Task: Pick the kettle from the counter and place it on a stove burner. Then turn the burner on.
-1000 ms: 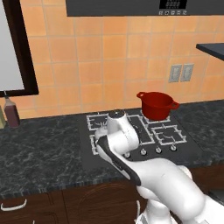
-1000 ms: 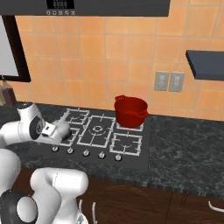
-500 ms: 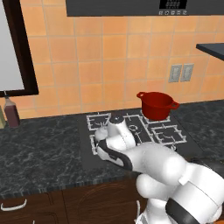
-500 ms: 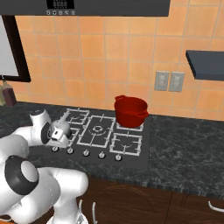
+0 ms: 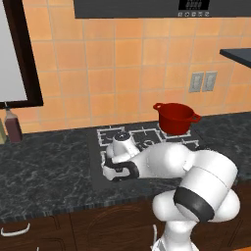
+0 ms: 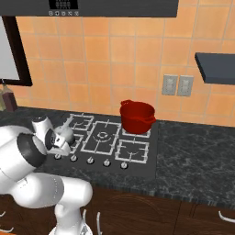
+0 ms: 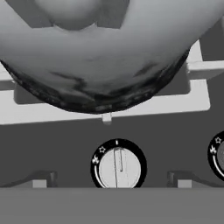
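Observation:
The silver-grey kettle (image 6: 67, 135) stands on the front-left stove burner (image 6: 79, 142) of the black cooktop. In the hand view the kettle (image 7: 100, 57) looms close at the top, resting on the light-grey grate of the burner (image 7: 199, 94). My gripper (image 7: 111, 181) is open, with nothing between its tips. It hangs over the front-left silver knob (image 7: 118, 167), which lies between the tips without touching them. In the base views the gripper (image 5: 112, 170) (image 6: 57, 146) sits low at the cooktop's front-left corner, just in front of the kettle. The dark marbled counter (image 5: 49, 171) runs to both sides.
A red pot (image 5: 175, 117) (image 6: 136, 117) stands on the back-right burner. A second knob (image 7: 218, 155) lies to the right, part of the knob row (image 6: 90, 160). A dark bottle (image 5: 13, 126) stands by the wall at far left. My arm crosses the cooktop in the left base view.
The arm has raised its elbow and swung the hand down in front of the kettle to the front-left knob. The jaws stayed open. Kettle and pot have not moved.

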Tool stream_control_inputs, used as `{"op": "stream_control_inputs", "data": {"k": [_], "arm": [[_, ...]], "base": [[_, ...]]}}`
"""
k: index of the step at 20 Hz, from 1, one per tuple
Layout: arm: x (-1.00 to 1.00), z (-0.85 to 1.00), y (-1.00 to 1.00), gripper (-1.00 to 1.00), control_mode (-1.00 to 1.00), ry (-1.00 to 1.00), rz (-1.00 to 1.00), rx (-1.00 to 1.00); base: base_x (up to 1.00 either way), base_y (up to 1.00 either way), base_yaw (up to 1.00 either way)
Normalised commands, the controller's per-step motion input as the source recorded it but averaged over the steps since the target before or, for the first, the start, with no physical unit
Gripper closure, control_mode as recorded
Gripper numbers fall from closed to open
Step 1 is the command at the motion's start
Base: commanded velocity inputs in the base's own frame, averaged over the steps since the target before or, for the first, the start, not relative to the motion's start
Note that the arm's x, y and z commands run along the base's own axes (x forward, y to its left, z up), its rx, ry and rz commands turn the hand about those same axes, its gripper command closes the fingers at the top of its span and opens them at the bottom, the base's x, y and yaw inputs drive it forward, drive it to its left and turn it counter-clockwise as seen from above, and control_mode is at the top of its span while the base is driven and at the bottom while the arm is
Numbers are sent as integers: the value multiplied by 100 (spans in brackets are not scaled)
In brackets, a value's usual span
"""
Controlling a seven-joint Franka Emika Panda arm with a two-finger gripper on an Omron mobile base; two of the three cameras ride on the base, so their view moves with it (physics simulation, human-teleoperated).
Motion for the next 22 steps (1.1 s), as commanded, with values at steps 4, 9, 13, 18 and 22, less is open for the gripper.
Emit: {"op": "stream_control_inputs", "data": {"k": [4,9,13,18,22], "arm": [[16,-33,0,-100,-100,0,0,0],[6,-13,-7,-100,-100,-1,0,0],[-12,-4,-31,-100,-100,-3,0,0],[-1,-2,-20,-100,-100,-1,0,0],[0,0,0,100,-100,0,0,0]], "base": [[0,0,0],[0,0,0],[0,0,0],[0,0,0],[0,0,0]]}}
